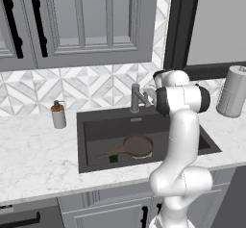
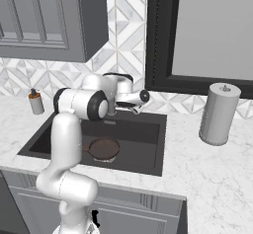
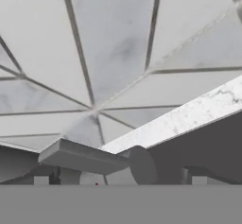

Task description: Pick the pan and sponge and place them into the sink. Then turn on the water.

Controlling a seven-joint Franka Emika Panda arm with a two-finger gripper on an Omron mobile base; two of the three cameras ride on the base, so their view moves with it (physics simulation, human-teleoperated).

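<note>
The dark-brown pan [image 1: 138,145] [image 2: 104,148] lies in the dark-grey sink [image 1: 96,126] [image 2: 143,134], its handle pointing left. The small green sponge [image 1: 114,159] sits in the basin at the handle's near side. My gripper [image 1: 150,94] [image 3: 118,179] is up at the grey faucet [image 1: 135,98], right beside its post. In the hand view the faucet's lever [image 3: 80,156] and round body [image 3: 140,165] lie between my fingertips [image 3: 41,179], which stand wide apart. The gripper is open and holds nothing. Water is out of view.
A soap dispenser [image 1: 58,115] [image 2: 35,102] stands on the marble counter left of the sink. A paper towel roll [image 1: 232,91] [image 2: 219,113] stands to the right. The tiled backsplash [image 3: 118,53] is close behind the faucet, with upper cabinets [image 1: 77,20] overhead.
</note>
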